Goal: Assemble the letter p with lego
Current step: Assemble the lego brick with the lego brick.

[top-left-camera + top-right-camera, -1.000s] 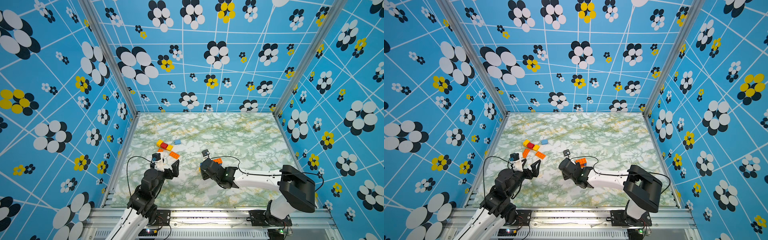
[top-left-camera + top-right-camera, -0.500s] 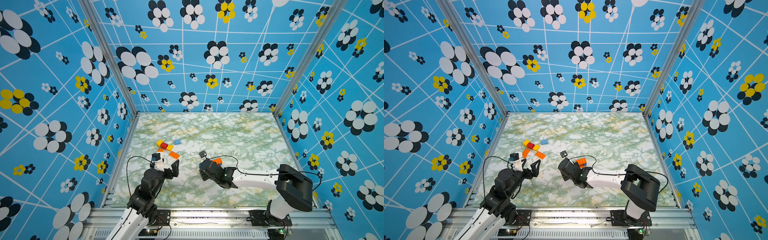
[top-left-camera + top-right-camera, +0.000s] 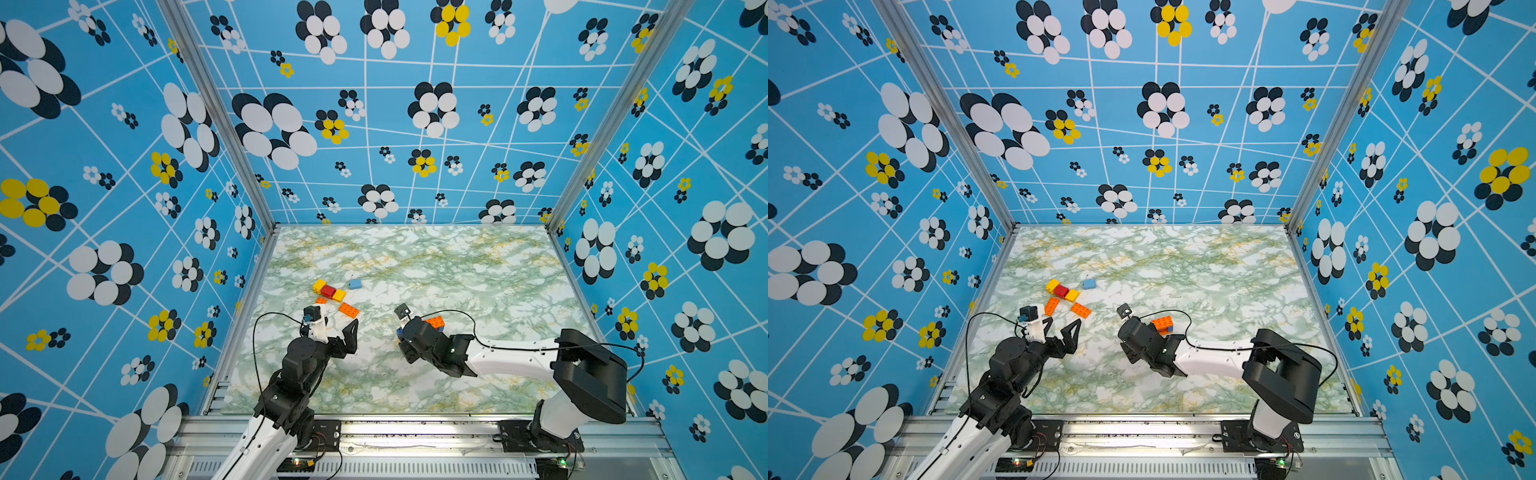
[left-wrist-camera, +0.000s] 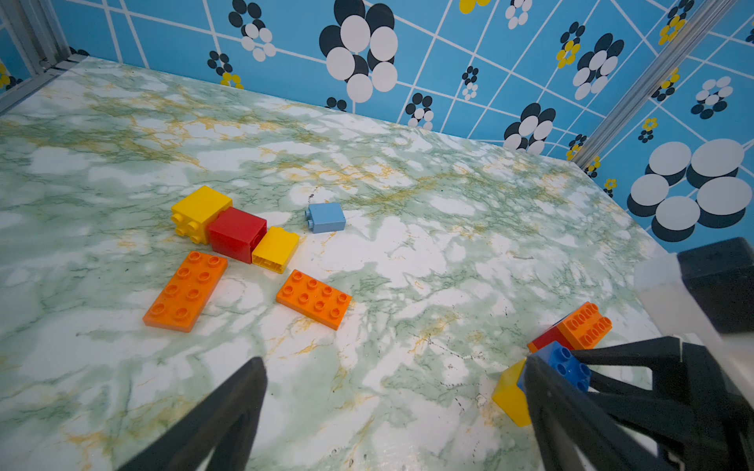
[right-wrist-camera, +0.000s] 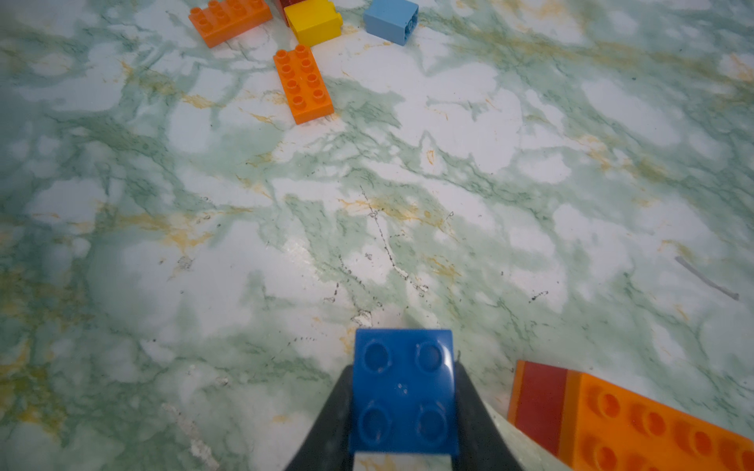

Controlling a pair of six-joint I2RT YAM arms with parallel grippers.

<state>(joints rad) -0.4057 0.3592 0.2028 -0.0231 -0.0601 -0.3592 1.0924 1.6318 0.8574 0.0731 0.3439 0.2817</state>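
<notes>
Nearest me, the right gripper [image 5: 404, 412] has its jaws clenched on a small blue four-stud plastic brick [image 5: 402, 367]. It is well apart from the red plastic cube [image 4: 236, 234] and just beside an orange studded block [image 4: 585, 326] stacked on a red one. The left gripper [image 4: 391, 367] hangs nearer than the red cube, jaws released. One flat orange eight-stud plate [image 4: 185, 291] and a second orange plate [image 4: 314, 297] lie just before that cube. A yellow brick [image 4: 200, 212] and a second yellow brick [image 4: 275, 248] touch its sides. A pale blue brick [image 4: 326, 218] sits near it on the marbled worktop [image 3: 457, 270].
</notes>
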